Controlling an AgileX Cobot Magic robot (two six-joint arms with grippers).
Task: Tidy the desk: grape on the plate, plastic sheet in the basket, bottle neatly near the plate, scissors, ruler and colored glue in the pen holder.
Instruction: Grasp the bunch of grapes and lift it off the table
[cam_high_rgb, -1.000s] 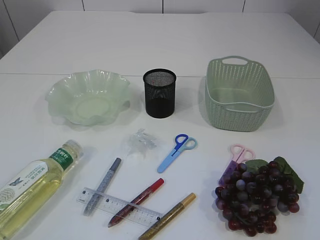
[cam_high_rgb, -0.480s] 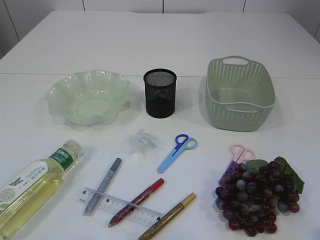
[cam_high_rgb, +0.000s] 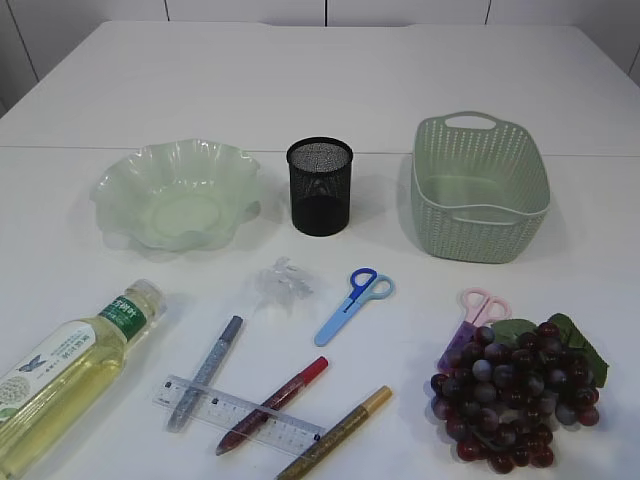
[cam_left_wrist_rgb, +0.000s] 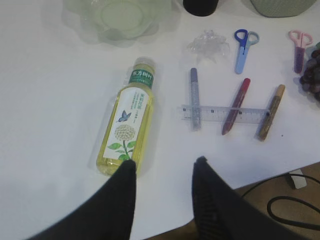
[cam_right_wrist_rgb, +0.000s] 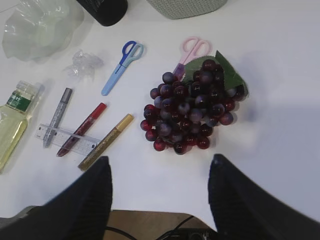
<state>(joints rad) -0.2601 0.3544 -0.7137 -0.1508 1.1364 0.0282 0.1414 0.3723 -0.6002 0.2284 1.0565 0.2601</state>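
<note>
White counter (cam_high_rgb: 330, 90) carried everything in the exterior view. A pale green wavy-edged plate (cam_high_rgb: 178, 193) sat at the back left, a black mesh pen holder (cam_high_rgb: 320, 186) stood upright just right of it, and a green woven basket (cam_high_rgb: 478, 187) sat further right. A crumpled clear plastic sheet (cam_high_rgb: 282, 281) lay in front of the pen holder, with blue scissors (cam_high_rgb: 354, 304) beside it to the right. Pink scissors (cam_high_rgb: 478, 312) lay partly under a dark purple bunch of grapes (cam_high_rgb: 515, 393) with green leaves. At the front left a bottle (cam_high_rgb: 68, 371) of yellowish liquid lay on its side, cap toward the plate. A clear ruler (cam_high_rgb: 240, 413) lay across three glue pens: silver (cam_high_rgb: 205, 371), red (cam_high_rgb: 273, 404) and gold (cam_high_rgb: 336, 432). Neither arm appeared in this view.

From the left wrist view, the left end effector (cam_left_wrist_rgb: 164, 172) hung above the counter's near edge with its dark fingers (cam_left_wrist_rgb: 206, 195) spread apart and holding nothing. The bottle's base lay just beyond the left finger; its label showed a butterfly and a white flower. The ruler, the three glue pens, the plastic sheet and the blue scissors lay to the right.

From the right wrist view, the right end effector (cam_right_wrist_rgb: 159, 172) likewise stood with its fingers (cam_right_wrist_rgb: 227, 187) wide apart and nothing between them, above the counter edge. The grapes lay just beyond the gap, the pink scissors poking out behind their leaves, with the gold pen to the left.
</note>
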